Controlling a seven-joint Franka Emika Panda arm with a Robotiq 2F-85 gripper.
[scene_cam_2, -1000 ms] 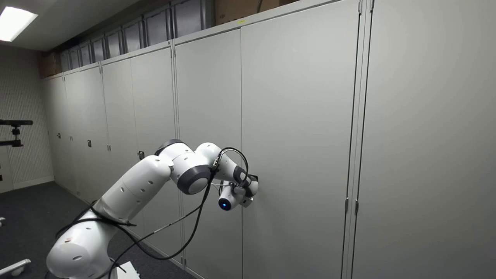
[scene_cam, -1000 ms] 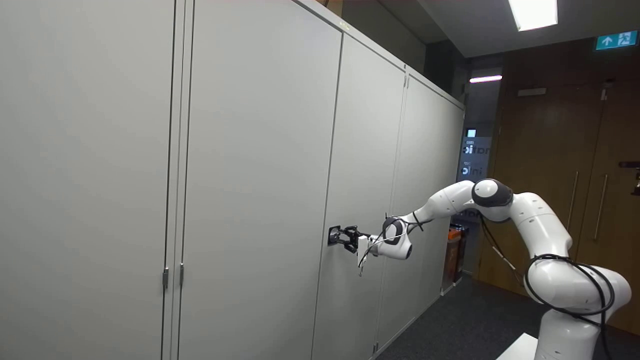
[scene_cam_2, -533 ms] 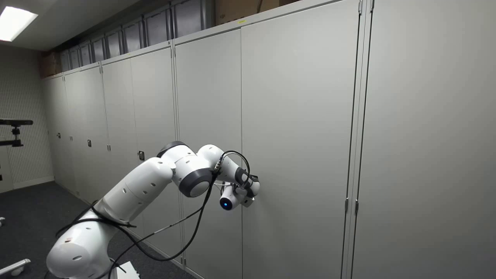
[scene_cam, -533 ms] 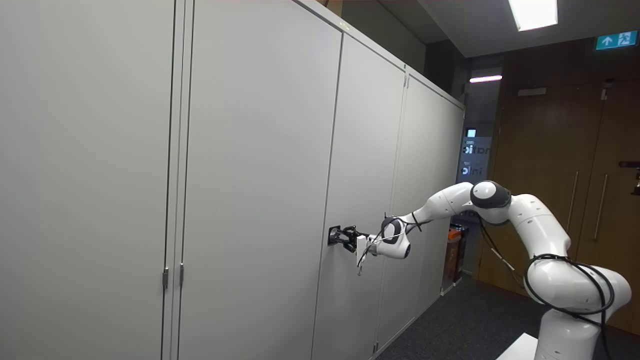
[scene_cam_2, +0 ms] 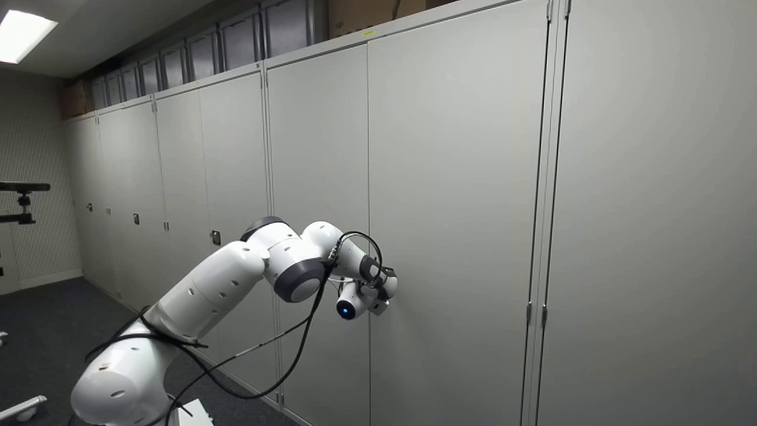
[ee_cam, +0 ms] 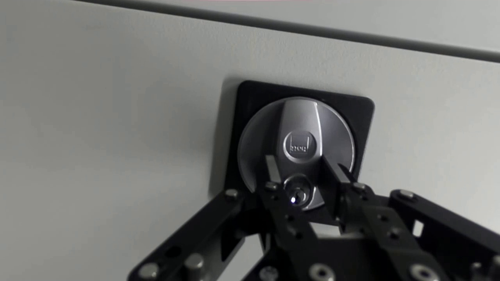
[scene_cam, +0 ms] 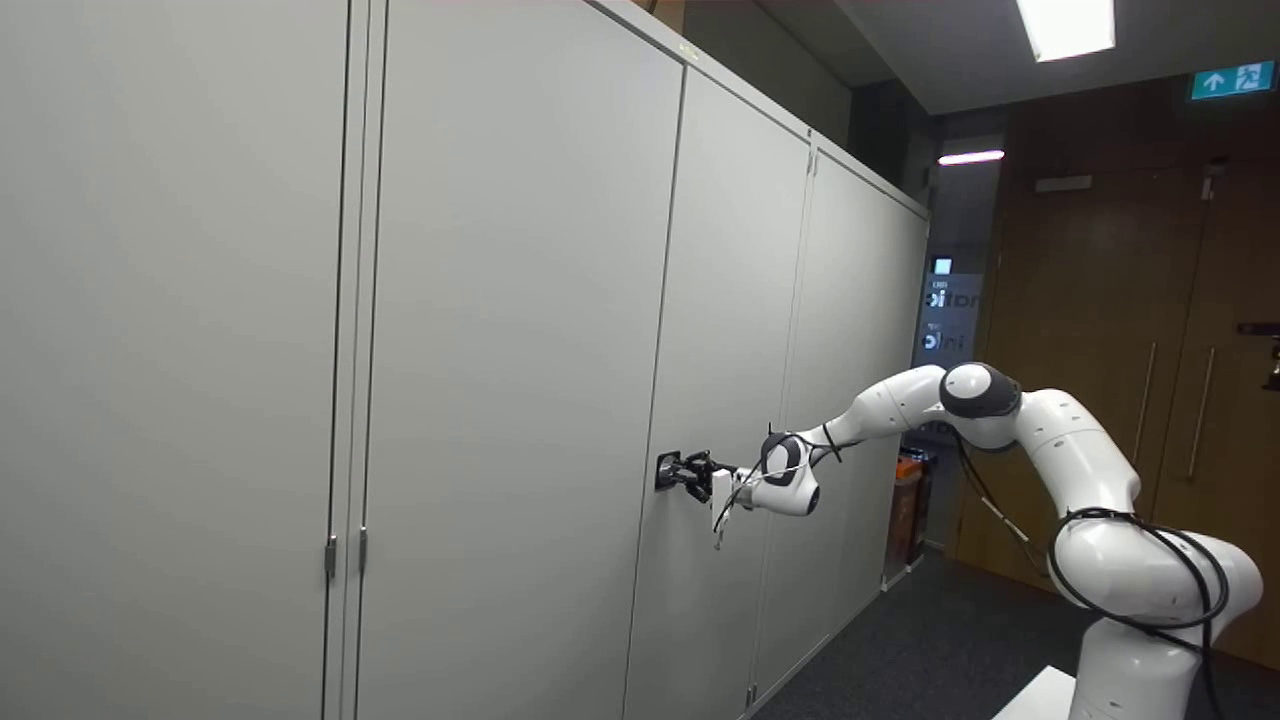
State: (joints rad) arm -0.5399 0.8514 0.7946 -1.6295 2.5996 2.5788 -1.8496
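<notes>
A round grey metal knob (ee_cam: 299, 117) with a raised ridge sits on a black square plate (ee_cam: 254, 91) on a light grey cabinet door (ee_cam: 117, 117). My gripper (ee_cam: 296, 164) comes in from the bottom of the wrist view. Its black fingers (ee_cam: 272, 169) stand on both sides of the ridge, close against it. The right one seems to touch it. A keyhole (ee_cam: 297, 195) shows between the fingers. In an exterior view the gripper (scene_cam: 682, 470) reaches the knob (scene_cam: 667, 469) on the closed door (scene_cam: 735, 280). In an exterior view the wrist (scene_cam_2: 387, 287) hides the gripper.
A door seam (ee_cam: 273, 25) runs beside the plate. More closed cabinets (scene_cam_2: 230, 148) stand in a row, with grey crates (scene_cam_2: 239, 44) on top. Black cables (scene_cam_2: 301, 343) hang from the arm. A red-brown bin (scene_cam: 902, 510) stands at the cabinet's far end.
The arm has sunk slightly, and the wrist and gripper have shifted a little toward the cabinet. The doors have not visibly moved.
</notes>
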